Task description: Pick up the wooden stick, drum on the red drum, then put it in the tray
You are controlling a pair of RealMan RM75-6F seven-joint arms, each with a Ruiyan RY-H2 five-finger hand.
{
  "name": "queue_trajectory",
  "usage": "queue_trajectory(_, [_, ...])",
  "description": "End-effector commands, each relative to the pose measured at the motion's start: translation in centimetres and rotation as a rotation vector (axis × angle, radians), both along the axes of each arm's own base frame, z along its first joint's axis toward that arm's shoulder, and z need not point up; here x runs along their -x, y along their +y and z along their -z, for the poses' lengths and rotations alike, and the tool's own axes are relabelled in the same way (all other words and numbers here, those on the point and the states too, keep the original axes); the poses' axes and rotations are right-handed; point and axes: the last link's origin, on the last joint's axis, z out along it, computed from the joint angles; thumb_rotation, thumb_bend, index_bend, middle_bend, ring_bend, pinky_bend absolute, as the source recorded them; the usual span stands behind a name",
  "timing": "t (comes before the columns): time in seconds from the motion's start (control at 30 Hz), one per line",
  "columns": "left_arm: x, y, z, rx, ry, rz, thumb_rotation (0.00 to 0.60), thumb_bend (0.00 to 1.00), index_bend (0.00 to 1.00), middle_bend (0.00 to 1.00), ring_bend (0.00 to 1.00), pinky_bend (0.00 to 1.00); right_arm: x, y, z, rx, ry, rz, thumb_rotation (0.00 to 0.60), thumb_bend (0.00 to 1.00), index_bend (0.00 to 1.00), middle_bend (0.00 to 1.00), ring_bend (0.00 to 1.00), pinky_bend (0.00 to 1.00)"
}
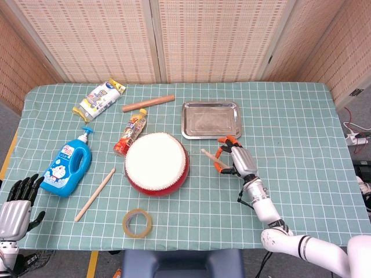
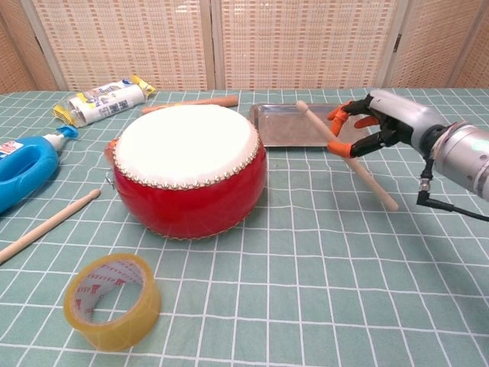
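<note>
The red drum (image 1: 156, 163) (image 2: 189, 168) with its white skin stands in the middle of the table. My right hand (image 1: 236, 159) (image 2: 382, 122) grips a wooden stick (image 1: 209, 157) (image 2: 348, 154) to the drum's right, lifted off the cloth and tilted. In the chest view the stick's upper tip points toward the drum and its lower end hangs toward me. The steel tray (image 1: 210, 120) (image 2: 306, 122) lies just behind the hand and holds nothing. My left hand (image 1: 14, 204) hangs over the table's near left corner, holding nothing.
A second wooden stick (image 1: 95, 194) (image 2: 46, 225) lies left of the drum. A blue bottle (image 1: 68, 165) (image 2: 23, 172), a small drink bottle (image 1: 130, 132), a snack pack (image 1: 99, 98), a wooden rod (image 1: 148, 103) and a tape roll (image 1: 137, 223) (image 2: 112, 300) surround the drum.
</note>
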Motion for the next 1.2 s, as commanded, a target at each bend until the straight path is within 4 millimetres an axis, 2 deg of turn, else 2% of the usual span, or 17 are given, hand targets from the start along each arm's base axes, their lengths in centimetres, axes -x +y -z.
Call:
queue_trajectory(0.03, [-0.3, 0.0, 0.1, 0.005, -0.002, 0.011, 0.600, 0.23, 0.00, 0.00, 0.00, 0.00, 2.4, 0.6, -2.9, -0.055, -0.433, 0.065, 0.572, 0.44, 0.59, 0.17, 0.03, 0.14])
queue_trajectory(0.13, [-0.5, -0.1, 0.1, 0.008, 0.004, 0.014, 0.600, 0.23, 0.00, 0.00, 0.00, 0.00, 3.7, 0.2, -2.5, -0.109, -0.613, 0.100, 0.598, 0.44, 0.56, 0.17, 0.03, 0.14])
queue_trajectory(0.23, [-0.6, -0.3, 0.0, 0.004, 0.005, 0.011, 0.600, 0.23, 0.00, 0.00, 0.00, 0.00, 4.7, -0.3, -2.0, -0.145, -0.727, 0.111, 0.599, 0.44, 0.53, 0.17, 0.03, 0.14])
queue_trajectory(0.43, [-0.6, -0.5, -0.1, 0.009, 0.015, 0.004, 0.600, 0.23, 0.00, 0.00, 0.00, 0.00, 5.3, -1.4, -0.7, -0.220, -0.891, 0.140, 0.600, 0.44, 0.50, 0.18, 0.04, 0.14])
queue_trajectory(0.83, [-0.8, -0.2, 0.1, 0.020, 0.022, 0.002, 0.600, 0.23, 0.00, 0.00, 0.00, 0.00, 5.2, -2.8, 2.5, -0.353, -1.050, 0.202, 0.600, 0.45, 0.48, 0.19, 0.08, 0.15])
queue_trajectory(1.0, [-0.7, -0.2, 0.1, 0.023, 0.022, -0.003, 0.600, 0.23, 0.00, 0.00, 0.00, 0.00, 5.7, -2.7, 3.3, -0.399, -1.048, 0.216, 0.600, 0.46, 0.45, 0.20, 0.11, 0.16])
queue_trajectory(1.2, [-0.6, -0.2, 0.2, 0.030, 0.022, -0.003, 0.600, 0.23, 0.01, 0.00, 0.00, 0.00, 6.4, -2.6, 3.4, -0.406, -1.074, 0.222, 0.600, 0.47, 0.43, 0.21, 0.13, 0.17])
